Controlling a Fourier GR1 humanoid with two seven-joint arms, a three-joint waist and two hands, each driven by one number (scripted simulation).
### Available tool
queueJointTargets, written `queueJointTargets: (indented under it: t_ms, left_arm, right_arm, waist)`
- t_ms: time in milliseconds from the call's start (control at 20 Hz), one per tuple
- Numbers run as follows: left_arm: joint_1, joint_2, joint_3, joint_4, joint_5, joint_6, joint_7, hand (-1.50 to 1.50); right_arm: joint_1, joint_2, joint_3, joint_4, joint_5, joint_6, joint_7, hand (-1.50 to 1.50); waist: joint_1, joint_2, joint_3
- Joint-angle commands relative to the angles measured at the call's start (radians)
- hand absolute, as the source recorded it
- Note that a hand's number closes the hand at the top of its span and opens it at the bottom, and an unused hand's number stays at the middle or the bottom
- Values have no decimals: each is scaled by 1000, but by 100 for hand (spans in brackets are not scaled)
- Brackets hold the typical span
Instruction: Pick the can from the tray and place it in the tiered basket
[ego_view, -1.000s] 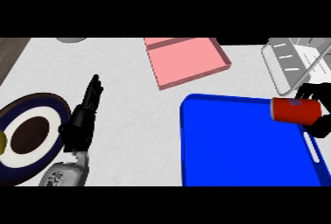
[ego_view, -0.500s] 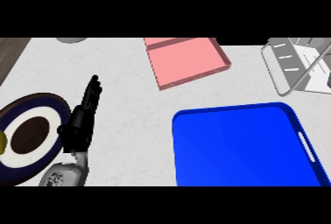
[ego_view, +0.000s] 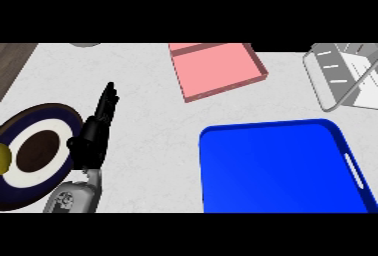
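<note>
Fingers (ego_view: 108, 97) of the left hand (ego_view: 94, 134): straight and held together, pointing toward 12 o'clock, resting at the 9 o'clock side of the counter (ego_view: 148, 90), touching nothing. Grey forearm (ego_view: 72, 198) cut off at the lower edge.

Right hand: not in view; state of its fingers cannot be told.

Can: not visible anywhere in the view; its place cannot be told.

Blue tray (ego_view: 277, 167): at 4 to 5 o'clock, cut off at the lower edge, slot handle (ego_view: 355, 171) on its right rim; nothing lies on the visible surface.

Tiered basket (ego_view: 341, 77): wire frame at 2 o'clock, cut off by the right and upper edges; contents hard to make out, only pale panels and wire seen.

Pink tray (ego_view: 218, 67): at 12 to 1 o'clock, cut off at the top, holding nothing visible.

Plate (ego_view: 33, 155): dark blue rim, white ring, brown centre, at 8 o'clock, just beside the left hand, cut off at the left edge. Yellow object (ego_view: 4, 157) on its left side, mostly cut off.

Grey object (ego_view: 85, 44): sliver at 11 o'clock, unidentifiable.
</note>
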Motion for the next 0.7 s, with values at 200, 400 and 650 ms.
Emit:
queueJointTargets:
  t_ms: [200,400,650]
  left_arm:
    - [12,-23,-21,6,-24,3,-26,0]
    - [22,4,-1,-45,-19,-9,7,0]
    - [-17,-44,-27,19,-27,-1,1,0]
  right_arm:
    - [-180,-33,38,283,-11,-95,-21,150]
    - [-206,-34,48,419,26,-208,-81,150]
    - [-300,-75,119,633,120,-341,-177,150]
  waist:
    - [15,4,1]
    - [19,5,1]
    - [28,12,2]
